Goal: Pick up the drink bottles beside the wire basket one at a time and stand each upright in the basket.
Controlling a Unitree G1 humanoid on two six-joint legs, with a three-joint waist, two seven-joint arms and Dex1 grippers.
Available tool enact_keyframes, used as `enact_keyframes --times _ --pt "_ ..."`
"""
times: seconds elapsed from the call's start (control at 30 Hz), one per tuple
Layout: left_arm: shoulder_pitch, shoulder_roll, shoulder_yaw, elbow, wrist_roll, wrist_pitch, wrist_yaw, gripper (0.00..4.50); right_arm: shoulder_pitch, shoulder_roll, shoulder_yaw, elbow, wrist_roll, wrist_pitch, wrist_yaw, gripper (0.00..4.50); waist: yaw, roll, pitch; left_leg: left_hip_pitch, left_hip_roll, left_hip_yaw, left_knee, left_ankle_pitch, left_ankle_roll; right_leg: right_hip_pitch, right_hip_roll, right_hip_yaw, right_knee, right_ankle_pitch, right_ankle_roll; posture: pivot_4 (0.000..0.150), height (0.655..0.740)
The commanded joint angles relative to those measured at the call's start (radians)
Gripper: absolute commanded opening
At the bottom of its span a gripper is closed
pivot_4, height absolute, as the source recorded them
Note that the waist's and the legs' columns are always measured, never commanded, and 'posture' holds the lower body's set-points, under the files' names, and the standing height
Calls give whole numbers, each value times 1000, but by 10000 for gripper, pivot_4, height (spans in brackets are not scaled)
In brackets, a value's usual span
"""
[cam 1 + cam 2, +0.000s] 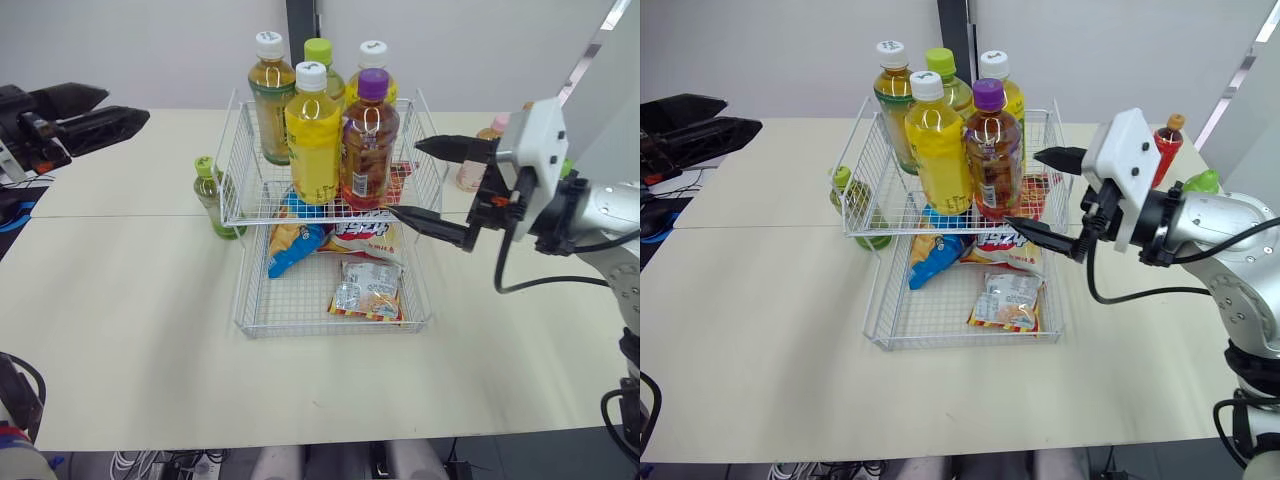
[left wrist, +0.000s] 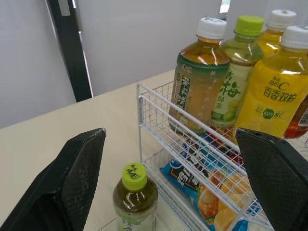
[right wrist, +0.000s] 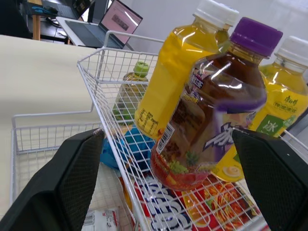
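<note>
The two-tier wire basket [image 1: 245, 215] stands mid-table, and several drink bottles are upright on its upper shelf. At the front of that shelf are a yellow bottle [image 1: 313, 135] and a purple-capped brown bottle [image 1: 369, 140]. My right gripper [image 1: 404, 179] is open just right of the purple-capped bottle [image 3: 211, 106], its fingers apart and holding nothing. A small green-capped bottle [image 1: 208, 195] stands on the table against the basket's left side. My left gripper [image 1: 127, 107] is open at the far left, well away from that green bottle [image 2: 135, 199].
Snack packets [image 1: 367, 288] and a blue chip bag [image 1: 290, 245] lie in the basket's lower tier. A pink-capped bottle [image 1: 478, 160], a red bottle [image 1: 1167, 140] and a green cap [image 1: 1202, 182] stand behind my right arm. A laptop [image 3: 103, 24] sits far left.
</note>
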Motion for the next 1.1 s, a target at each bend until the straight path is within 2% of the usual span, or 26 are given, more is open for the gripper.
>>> enact_keyframes --times 0.03,0.2,0.37,0.47,0.57,0.73,1.1 --pt "13 22 30 6 -2 -44 11 44638 32 -43 -155 -53 76 -10 42 45000 -3 0 0 0 0 1 0 0 0 0 0 1 0 0 0 1500 7400" --pt "60 55 73 91 10 -107 4 44638 47 -47 -171 -63 143 -7 43 45000 -21 0 -1 4 2 2 0 0 0 0 0 2 4 0 0 1500 7400" --pt "186 89 133 159 38 -167 -13 44638 7 -9 -104 -98 206 -6 -5 45000 -26 0 -1 5 2 2 -3 0 0 0 0 2 4 0 -1 1500 7400" --pt "281 68 151 179 74 -251 -7 44638 -20 28 -50 -132 228 1 -55 45000 -26 1 -1 6 2 1 -4 0 0 0 -2 3 4 0 -1 1500 7400" --pt "306 12 122 152 71 -292 17 44638 -12 45 -2 -176 225 8 -100 45000 -14 1 -1 6 3 0 -4 0 0 0 -2 3 4 0 -1 1500 7400" --pt "254 -90 26 102 61 -298 68 44638 77 43 7 -212 181 -24 -97 45000 14 -2 -3 5 0 0 -2 0 0 2 -2 2 1 1 1 1500 7400" --pt "18 -328 -174 110 152 -360 283 44638 222 28 -38 -274 157 -72 -80 45000 13 -2 -3 4 1 2 0 0 0 2 -1 2 2 1 1 1500 7400"
